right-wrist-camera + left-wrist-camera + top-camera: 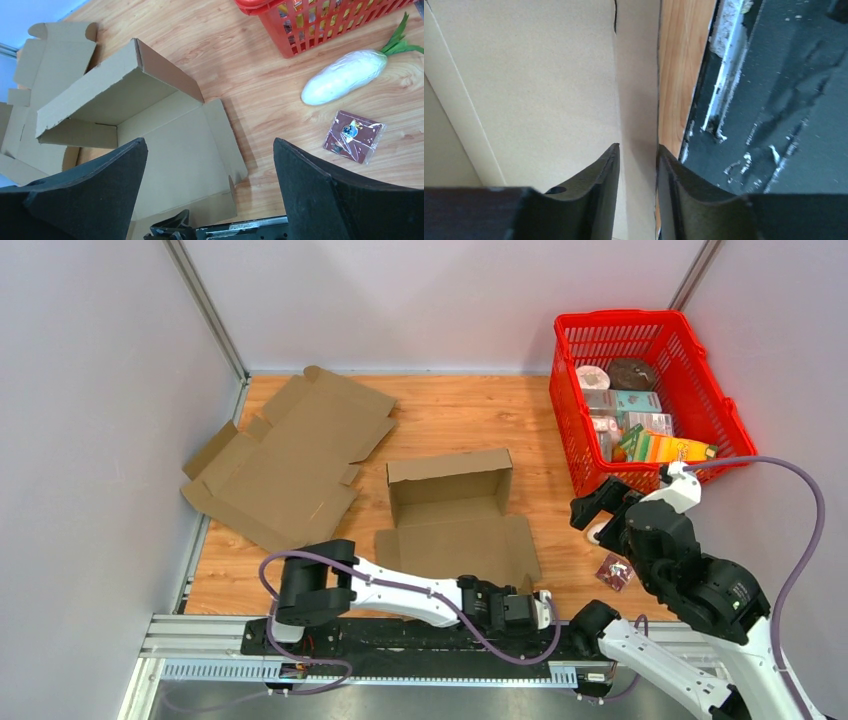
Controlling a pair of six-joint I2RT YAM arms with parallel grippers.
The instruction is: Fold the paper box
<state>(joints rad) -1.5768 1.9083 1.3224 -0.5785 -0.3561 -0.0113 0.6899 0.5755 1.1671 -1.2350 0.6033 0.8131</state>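
Setting: wooden tabletop [450, 410] closed in by pale grey walls [100, 390]
Left gripper [638, 146]: low along the near edge, black fingers [594, 190] a sliver apart, the box's near flap showing in the gap; whether they bite the card cannot be told
Right gripper [209, 142]: raised by the right edge, jaws spread wide
Packet [354, 136]: small, dark red, flat on the wood toward the near right corner
Paper box [455, 515]: centre of the tabletop, tray walls standing on its far half, lid lying flat toward the near edge
White radish [345, 77]: wrapped, green-leaved, between packet and basket
Flat cardboard [285, 455]: unfolded, far left corner, apart from the box
Red basket [640, 335]: far right corner, packed with cartons and tins
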